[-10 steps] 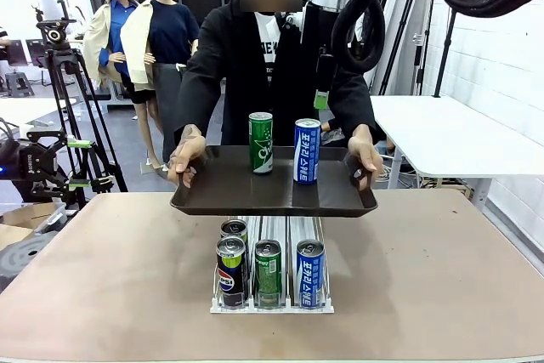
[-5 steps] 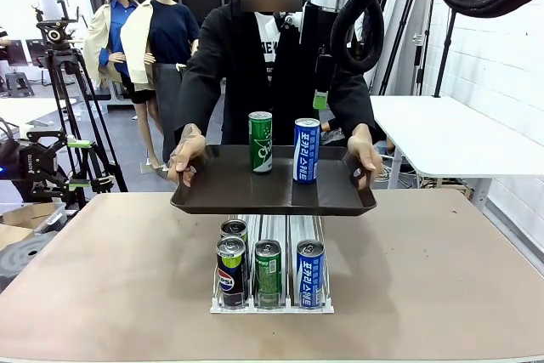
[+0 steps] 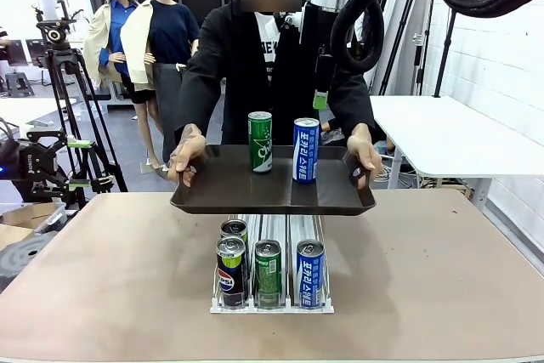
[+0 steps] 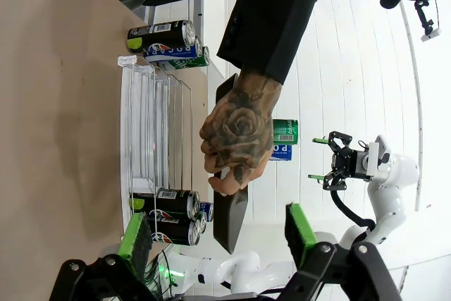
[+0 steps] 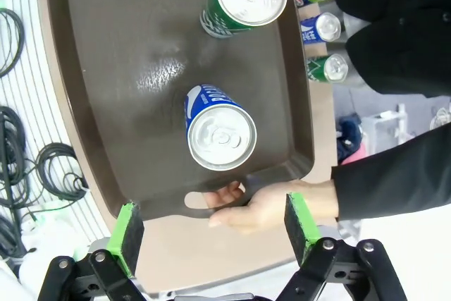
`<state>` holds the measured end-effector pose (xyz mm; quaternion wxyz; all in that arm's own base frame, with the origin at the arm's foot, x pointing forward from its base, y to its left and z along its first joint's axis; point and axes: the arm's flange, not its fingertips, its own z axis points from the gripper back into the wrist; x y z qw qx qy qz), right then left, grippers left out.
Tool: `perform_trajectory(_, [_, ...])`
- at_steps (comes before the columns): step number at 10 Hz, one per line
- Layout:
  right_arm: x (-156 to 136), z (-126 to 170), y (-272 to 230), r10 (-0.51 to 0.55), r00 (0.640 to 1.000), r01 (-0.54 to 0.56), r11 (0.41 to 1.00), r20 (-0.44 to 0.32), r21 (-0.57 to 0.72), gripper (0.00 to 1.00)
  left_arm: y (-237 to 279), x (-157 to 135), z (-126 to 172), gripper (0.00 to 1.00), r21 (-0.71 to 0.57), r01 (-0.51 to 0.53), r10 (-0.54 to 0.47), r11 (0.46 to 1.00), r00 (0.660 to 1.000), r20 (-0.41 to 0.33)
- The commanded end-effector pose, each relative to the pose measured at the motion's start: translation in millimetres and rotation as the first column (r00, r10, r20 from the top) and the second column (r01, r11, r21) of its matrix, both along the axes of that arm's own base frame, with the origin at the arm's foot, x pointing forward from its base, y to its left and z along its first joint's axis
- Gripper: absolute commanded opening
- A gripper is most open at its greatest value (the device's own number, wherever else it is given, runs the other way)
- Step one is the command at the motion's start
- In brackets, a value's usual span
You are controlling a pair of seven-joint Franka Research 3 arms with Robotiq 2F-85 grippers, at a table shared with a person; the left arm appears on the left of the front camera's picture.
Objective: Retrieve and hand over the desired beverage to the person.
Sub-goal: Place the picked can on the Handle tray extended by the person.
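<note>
Blue can (image 5: pixel 220 130), cylindrical, shiny metal top, upright on glossy brown tray (image 5: pixel 113 47), both hands (image 5: pixel 213 227) (image 4: pixel 218 237) spread wide.

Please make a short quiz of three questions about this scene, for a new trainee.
1. How many cans stand on the dark tray?
2. True or false: the tray rests flat on the table.
3. Which can in the clear rack is nearest the robot's right: A green, B Pepsi, C blue?

Key
1. Two: the green can and the blue can.
2. False; the person holds it up with both hands.
3. C, the front blue can.
</note>
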<state>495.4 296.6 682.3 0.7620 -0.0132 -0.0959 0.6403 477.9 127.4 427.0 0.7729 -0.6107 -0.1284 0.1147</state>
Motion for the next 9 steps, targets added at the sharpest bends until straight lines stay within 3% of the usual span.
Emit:
perform_trajectory(1, [2, 1, 1, 0.016, 1.000, -0.016, 1.000, 0.002, 0.002, 1.00, 0, -1, 2, 1.00, -0.008, 0.006, -0.006, 1.000, 1.000, 0.003])
perform_trajectory(3, [0, 0, 0, 0.000, 1.000, 0.000, 1.000, 0.000, 0.000, 1.00, 0, -1, 2, 1.00, -0.008, 0.006, -0.006, 1.000, 1.000, 0.003])
perform_trajectory(4, [3, 2, -7, -0.006, 0.999, 0.008, 1.000, -0.044, 0.025, 1.00, 0, -1, 2, 1.00, -0.008, 0.006, -0.006, 1.000, 1.000, 0.003])
perform_trajectory(7, [-12, 2, -55, -0.091, 0.982, 0.124, 0.973, -0.168, 0.195, 1.00, 0, -1, 2, 1.00, -0.008, 0.006, -0.006, 1.000, 1.000, 0.003])
perform_trajectory(9, [-29, 2, -96, -0.148, 0.971, 0.200, 0.935, -0.190, 0.292, 1.00, 0, -1, 2, 1.00, -0.008, 0.006, -0.006, 1.000, 1.000, 0.003])
